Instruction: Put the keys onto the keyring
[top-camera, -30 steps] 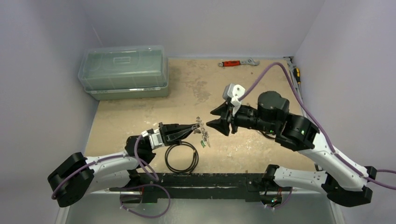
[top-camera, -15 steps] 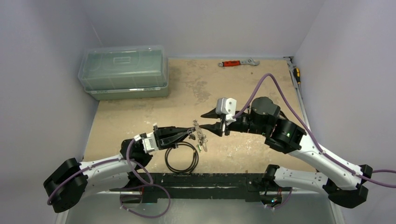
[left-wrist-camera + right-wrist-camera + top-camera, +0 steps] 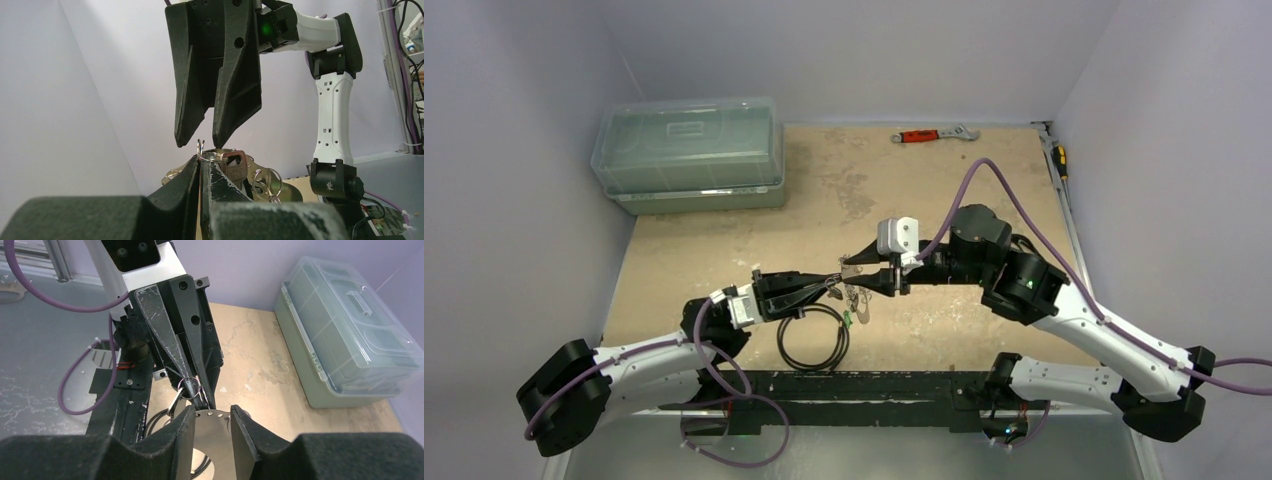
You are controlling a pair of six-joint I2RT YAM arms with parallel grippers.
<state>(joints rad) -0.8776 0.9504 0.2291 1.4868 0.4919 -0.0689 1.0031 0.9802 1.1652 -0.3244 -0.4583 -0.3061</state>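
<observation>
Now the left tool [image 3: 833, 282] is clamping the keyring [image 3: 200, 146] above the desk [image 3: 944, 190], keys [image 3: 233, 162] dangling beside it, and the right tool [image 3: 855, 271], barely parted and empty, is needing slow, centred easing onto that wire.

Even soft light, faint shadows; near wrist-view foreground blurred.

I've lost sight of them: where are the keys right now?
Top view, mid-table: the keys dangle from the left gripper, just beyond the black cable coil.
</observation>
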